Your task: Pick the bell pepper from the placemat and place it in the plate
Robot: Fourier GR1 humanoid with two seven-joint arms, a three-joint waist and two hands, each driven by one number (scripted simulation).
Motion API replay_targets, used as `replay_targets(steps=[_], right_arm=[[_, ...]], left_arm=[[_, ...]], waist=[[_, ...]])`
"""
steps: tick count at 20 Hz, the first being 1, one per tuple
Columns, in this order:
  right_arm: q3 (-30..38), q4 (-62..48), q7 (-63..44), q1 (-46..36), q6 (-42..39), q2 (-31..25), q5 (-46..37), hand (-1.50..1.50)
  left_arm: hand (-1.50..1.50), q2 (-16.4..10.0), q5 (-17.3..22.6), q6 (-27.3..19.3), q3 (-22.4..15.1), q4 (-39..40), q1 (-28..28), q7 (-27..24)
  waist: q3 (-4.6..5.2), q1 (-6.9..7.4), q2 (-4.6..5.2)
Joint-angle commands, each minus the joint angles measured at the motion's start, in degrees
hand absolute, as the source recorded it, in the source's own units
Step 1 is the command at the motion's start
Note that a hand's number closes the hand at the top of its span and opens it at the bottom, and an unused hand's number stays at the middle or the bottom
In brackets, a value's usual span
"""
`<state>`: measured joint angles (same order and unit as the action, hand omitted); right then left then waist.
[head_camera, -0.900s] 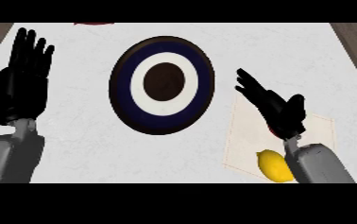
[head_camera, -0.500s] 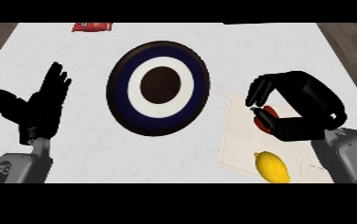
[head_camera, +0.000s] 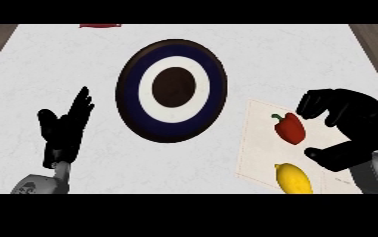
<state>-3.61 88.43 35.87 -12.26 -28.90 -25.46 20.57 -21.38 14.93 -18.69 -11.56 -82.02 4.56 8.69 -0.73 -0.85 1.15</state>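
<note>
Pepper not yet held: where the grab could slip

At the lower left the left hand [head_camera: 66, 131] rests on the surface [head_camera: 44, 61] with its fingers straight and open, well apart from everything, so it is unlikely to interfere.

The plate [head_camera: 131, 78] sits in the middle of the frame with nothing on it. Just right of it lies the placemat [head_camera: 255, 148], and the pepper [head_camera: 290, 127] lies on the mat's upper part with its stem toward the upper left. A lemon [head_camera: 294, 177] lies near it, lower on the mat.

At the right edge the right hand [head_camera: 353, 131] arches over the pepper's right side. Its fingers [head_camera: 317, 102] are half curled above and the thumb is below, spread apart and not closed on the pepper. Whether they touch it cannot be told.

From here, the likely risks:
- The fingers may close only on the pepper's right flank, so its smooth, rounded skin squirts out toward the plate
- The thumb, low on the mat, could nudge the lemon or drag the mat
- A low carry might clip the plate's near rim
</note>
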Motion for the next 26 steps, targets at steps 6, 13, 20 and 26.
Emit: replay_targets(steps=[6, 13, 20, 26], right_arm=[[1.0, -7.2, 25.7, 1.9, -6.0, -10.5, -17.3, -1.50], [0.9, -11.2, 36.3, 2.3, 9.8, -18.9, -31.7, -1.50], [-6.0, -15.4, 32.3, -2.4, 13.9, -23.1, -42.7, -1.50], [-9.8, -17.6, 32.2, -2.9, 16.9, -22.5, -49.1, -1.50]], left_arm=[[0.00, 1.7, -2.5, -0.7, -2.9, 0.7, -0.6, -0.2], [0.00, 1.6, -4.3, -3.0, -3.0, -1.6, 1.2, 3.3], [0.00, 3.3, -5.5, -2.7, -4.1, -0.9, 0.5, 3.5], [0.00, 2.8, -4.4, 0.2, -0.4, 1.7, 1.5, 1.6]], waist=[[0.24, 1.91, -0.33], [0.43, 1.73, -0.80], [0.65, 2.10, -0.83], [0.71, 1.31, -1.00]])
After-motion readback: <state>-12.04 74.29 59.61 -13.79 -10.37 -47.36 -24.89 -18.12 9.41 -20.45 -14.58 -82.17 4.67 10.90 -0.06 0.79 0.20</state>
